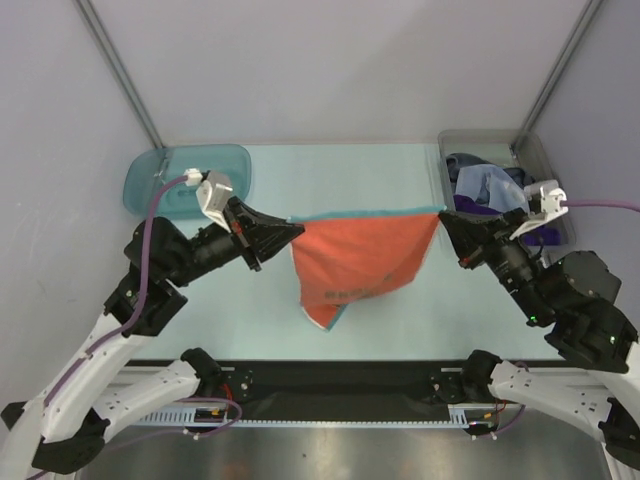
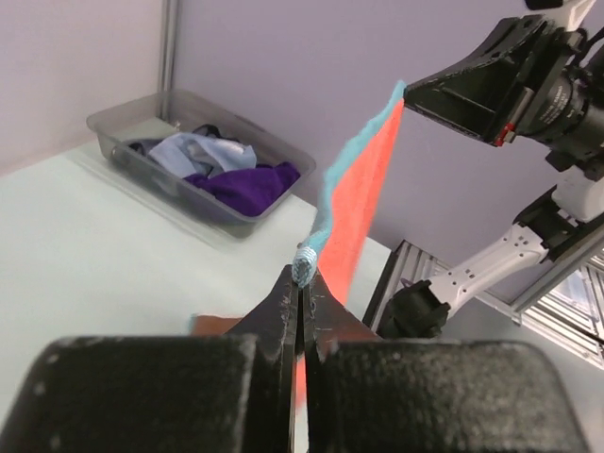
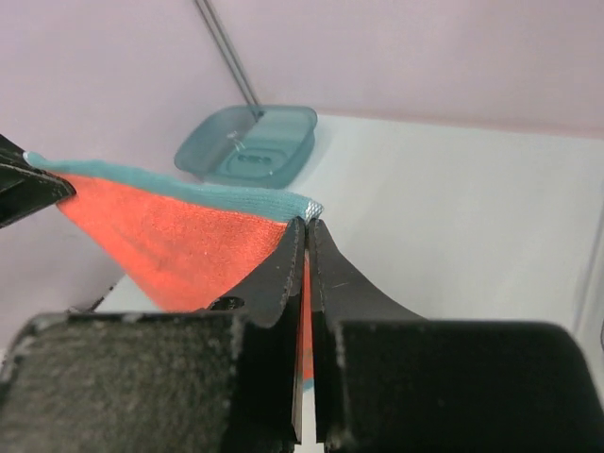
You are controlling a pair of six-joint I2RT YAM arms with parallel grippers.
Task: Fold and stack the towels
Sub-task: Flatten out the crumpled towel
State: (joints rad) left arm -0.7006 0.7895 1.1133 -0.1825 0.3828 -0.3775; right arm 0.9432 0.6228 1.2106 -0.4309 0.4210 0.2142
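An orange towel (image 1: 355,260) with a teal hem and brown print hangs stretched in the air between both arms, its lower end drooping toward the table. My left gripper (image 1: 293,227) is shut on its left top corner, where the hem (image 2: 307,262) pokes out of the tips. My right gripper (image 1: 443,217) is shut on the right top corner (image 3: 311,209). More towels, purple (image 1: 480,205) and pale blue-white (image 1: 492,183), lie bunched in the clear grey bin (image 1: 530,160) at the back right.
A teal plastic tray (image 1: 185,178) sits at the back left of the pale table (image 1: 340,170). Metal frame posts rise at both back corners. The black rail with the arm bases runs along the near edge.
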